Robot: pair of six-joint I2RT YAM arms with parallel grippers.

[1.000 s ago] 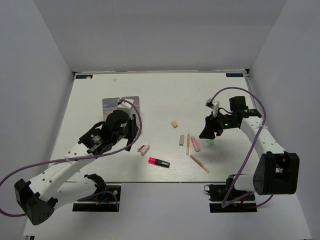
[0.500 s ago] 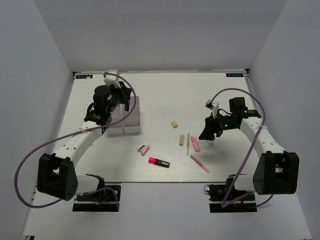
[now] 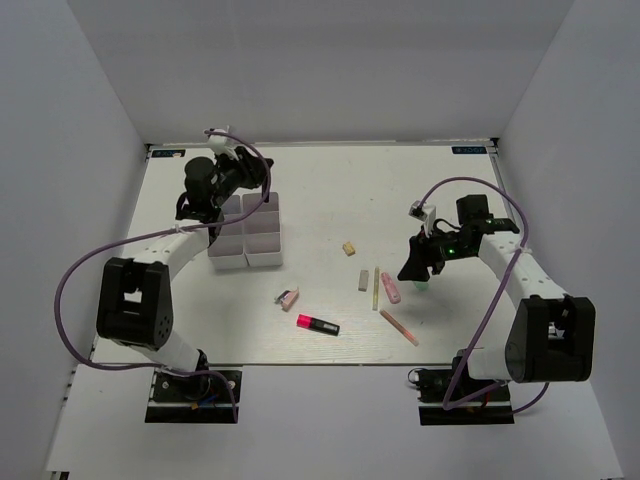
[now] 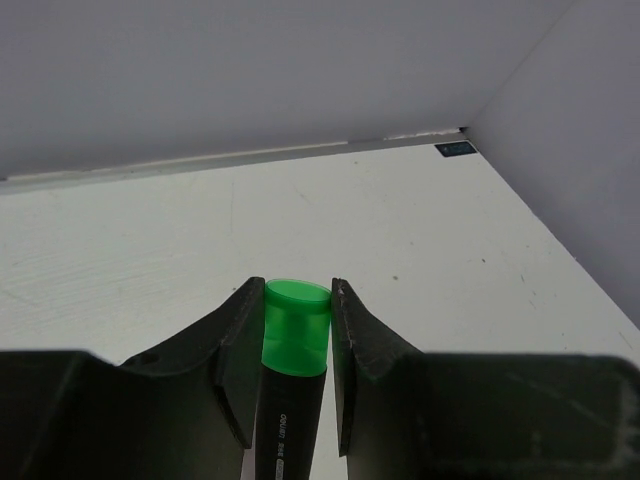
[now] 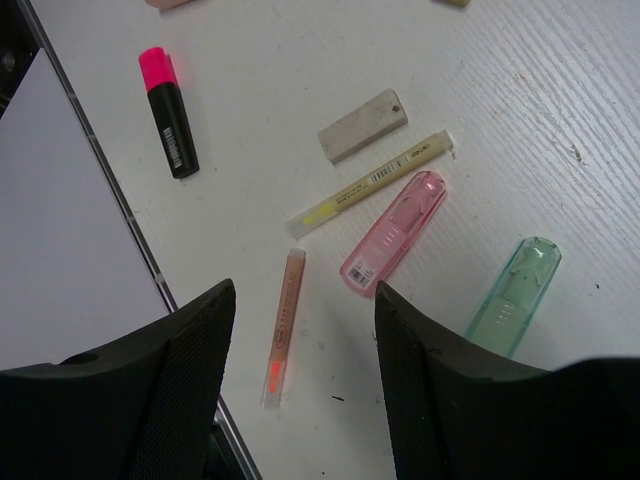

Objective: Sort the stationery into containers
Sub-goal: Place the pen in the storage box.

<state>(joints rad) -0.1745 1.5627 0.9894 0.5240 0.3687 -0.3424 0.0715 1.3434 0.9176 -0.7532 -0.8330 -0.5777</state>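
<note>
Near edge, 6 o'clock: pink and black highlighter (image 3: pixel 318 325) lies flat on the tabletop (image 3: pixel 330 190). The pinkish pencil (image 3: pixel 399 328) lies apart from it at its 3 o'clock. A pink eraser (image 3: pixel 288 297) sits near it at its 11 o'clock.

Next out, right of centre: grey eraser (image 3: pixel 364 281), yellowish pencil (image 3: pixel 376 288) and pink clear case (image 3: pixel 390 288) lie close together, in that order from 9 to 3 o'clock.

The right tool (image 3: pixel 412 268) hovers over the 3 o'clock side of this group. Its fingers are spread wide and hold nothing. Its wrist view looks down through the gap onto the pinkish pencil and the pink clear case. A green clear case (image 5: pixel 512 297) lies beside the finger on the right of that view.

Beige eraser (image 3: pixel 349 248) sits alone at 11 o'clock from the grey eraser.

At 10 o'clock on the tabletop: white tray (image 3: pixel 245 262), six compartments.

Farthest: the left tool (image 3: pixel 250 180) is at the tray's far right corner. It pinches a green and black highlighter (image 4: pixel 292 385), with the green cap between the fingertips. Its height over the tray: cannot tell.
</note>
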